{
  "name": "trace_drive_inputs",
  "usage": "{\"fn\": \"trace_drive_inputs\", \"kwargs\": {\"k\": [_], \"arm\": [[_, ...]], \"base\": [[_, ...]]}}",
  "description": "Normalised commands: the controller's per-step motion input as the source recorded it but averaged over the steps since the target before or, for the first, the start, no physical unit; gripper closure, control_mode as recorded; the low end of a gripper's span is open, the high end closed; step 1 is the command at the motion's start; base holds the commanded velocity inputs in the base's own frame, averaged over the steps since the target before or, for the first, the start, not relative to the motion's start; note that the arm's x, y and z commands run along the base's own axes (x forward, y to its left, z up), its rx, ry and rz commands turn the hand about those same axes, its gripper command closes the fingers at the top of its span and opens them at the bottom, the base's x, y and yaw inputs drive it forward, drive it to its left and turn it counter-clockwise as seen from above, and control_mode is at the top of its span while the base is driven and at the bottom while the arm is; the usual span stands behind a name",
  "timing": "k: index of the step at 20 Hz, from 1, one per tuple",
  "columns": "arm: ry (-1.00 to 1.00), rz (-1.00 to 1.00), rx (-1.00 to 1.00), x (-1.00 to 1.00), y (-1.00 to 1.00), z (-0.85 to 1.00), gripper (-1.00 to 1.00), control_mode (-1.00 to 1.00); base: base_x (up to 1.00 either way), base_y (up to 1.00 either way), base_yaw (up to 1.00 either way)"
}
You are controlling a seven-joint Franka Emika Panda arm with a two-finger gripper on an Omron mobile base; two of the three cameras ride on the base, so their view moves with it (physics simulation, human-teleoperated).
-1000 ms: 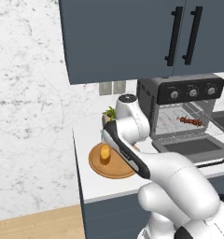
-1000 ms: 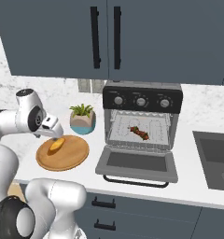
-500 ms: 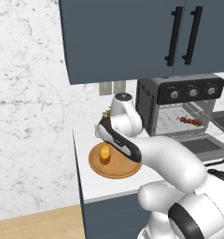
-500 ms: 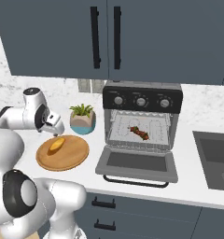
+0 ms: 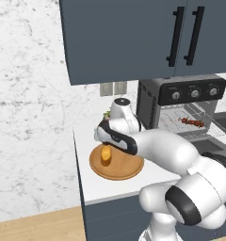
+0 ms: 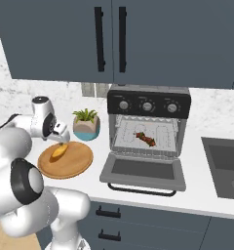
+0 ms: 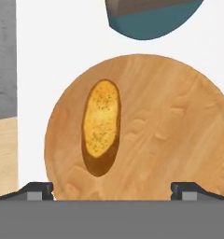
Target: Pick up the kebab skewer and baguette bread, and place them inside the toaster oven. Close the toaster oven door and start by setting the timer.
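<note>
Gripper (image 7: 112, 189) hovers over the wooden plate (image 7: 179, 140), jaws spread wide, nothing between them; the two fingertips (image 7: 37, 190) sit far apart at the bottom of the hand view. Baguette bread (image 7: 101, 126) lies flat on the plate, at about 9 o'clock from plate centre in the hand view, long axis pointing up-frame, not touched by either tip.

Right base view: gripper (image 6: 62, 138) sits just above the bread (image 6: 59, 151), over the plate's rear-left part (image 6: 72, 163). Small potted plant (image 6: 86, 124) stands just behind the plate at 1 o'clock.

Toaster oven (image 6: 148, 105) is at 3 o'clock from the plate on the same counter (image 6: 202, 190). Toaster oven door (image 6: 143, 172) is dropped fully open, flat toward the front. Kebab skewer (image 6: 146, 138) already lies on the wire rack inside.
</note>
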Motion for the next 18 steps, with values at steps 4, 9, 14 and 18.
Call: {"fn": "trace_drive_inputs", "kwargs": {"k": [4, 9, 14, 18], "arm": [[0.0, 0.0, 0.0, 0.07, 0.15, -0.39, -1.0, -1.0], [0.0, 0.0, 0.0, 0.1, 0.01, -0.31, -1.0, -1.0], [0.0, 0.0, 0.0, 0.21, 0.0, -0.21, -1.0, -1.0], [0.0, 0.0, 0.0, 0.2, 0.02, -0.18, -1.0, -1.0]], "base": [[0.0, 0.0, 0.0], [0.0, 0.0, 0.0], [0.0, 0.0, 0.0], [0.0, 0.0, 0.0]]}}
